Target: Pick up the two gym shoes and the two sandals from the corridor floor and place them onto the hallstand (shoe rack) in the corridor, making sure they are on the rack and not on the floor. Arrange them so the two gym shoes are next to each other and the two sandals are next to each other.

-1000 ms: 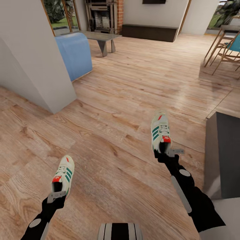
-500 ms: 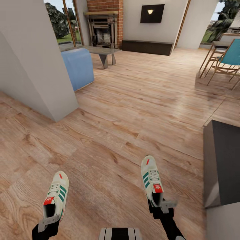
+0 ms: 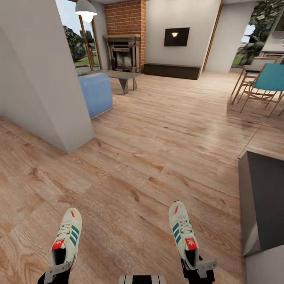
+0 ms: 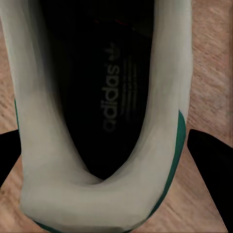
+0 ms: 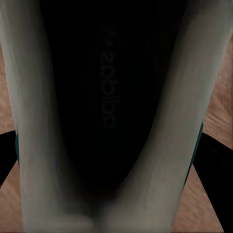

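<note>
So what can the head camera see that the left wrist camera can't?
The head view takes in the room: both gym shoes, the left gym shoe and the right gym shoe, plus the blue sofa, the brick fireplace and a teal chair. The left wrist view looks right down inside the left shoe, where you can read the adidas print on the dark insole. Both views share that left shoe and the wood floor.

Open corridor floor (image 3: 157,150) ahead; wall corner (image 3: 59,98) at left, dark cabinet (image 3: 262,201) right.
</note>
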{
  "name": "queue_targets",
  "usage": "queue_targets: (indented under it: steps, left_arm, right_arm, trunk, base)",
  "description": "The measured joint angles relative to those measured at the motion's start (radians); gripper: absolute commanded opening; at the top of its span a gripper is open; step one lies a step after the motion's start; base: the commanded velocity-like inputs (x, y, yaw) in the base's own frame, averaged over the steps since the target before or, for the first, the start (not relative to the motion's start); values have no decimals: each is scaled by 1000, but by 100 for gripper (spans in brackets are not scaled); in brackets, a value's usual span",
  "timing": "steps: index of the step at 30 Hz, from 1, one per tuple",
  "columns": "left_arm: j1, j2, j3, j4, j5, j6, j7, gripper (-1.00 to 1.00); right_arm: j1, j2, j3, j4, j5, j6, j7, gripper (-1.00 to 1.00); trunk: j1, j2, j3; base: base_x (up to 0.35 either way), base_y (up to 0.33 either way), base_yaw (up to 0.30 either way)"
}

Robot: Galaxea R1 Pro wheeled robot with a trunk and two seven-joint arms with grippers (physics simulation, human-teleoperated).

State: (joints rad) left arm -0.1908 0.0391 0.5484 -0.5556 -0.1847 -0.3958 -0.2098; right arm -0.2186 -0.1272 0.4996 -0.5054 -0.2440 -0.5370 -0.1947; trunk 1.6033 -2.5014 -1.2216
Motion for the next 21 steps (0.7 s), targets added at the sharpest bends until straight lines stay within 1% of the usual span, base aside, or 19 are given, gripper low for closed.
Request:
queue_targets:
  steps: [7,18,21]
  left_arm:
    - [1,-1,-1,3,-3,0,-2,-100]
    - [1,-1,-3,6,-9,0,-3,-100]
    - [1,-1,-3,6,-9,0,-3,-100]
  right_arm:
    - [0,0,1,33,-2,-23,-2,-100]
    - [0,7,2,49,-2,-25,-1,-100]
    - [0,18,2,50,-1,-24,-1,-100]
  trunk:
    - [-3,2,38]
    - [-45,78,90]
    - [-57,99,104]
  base:
    - [0,0,0]
    - [0,0,0]
    - [0,0,0]
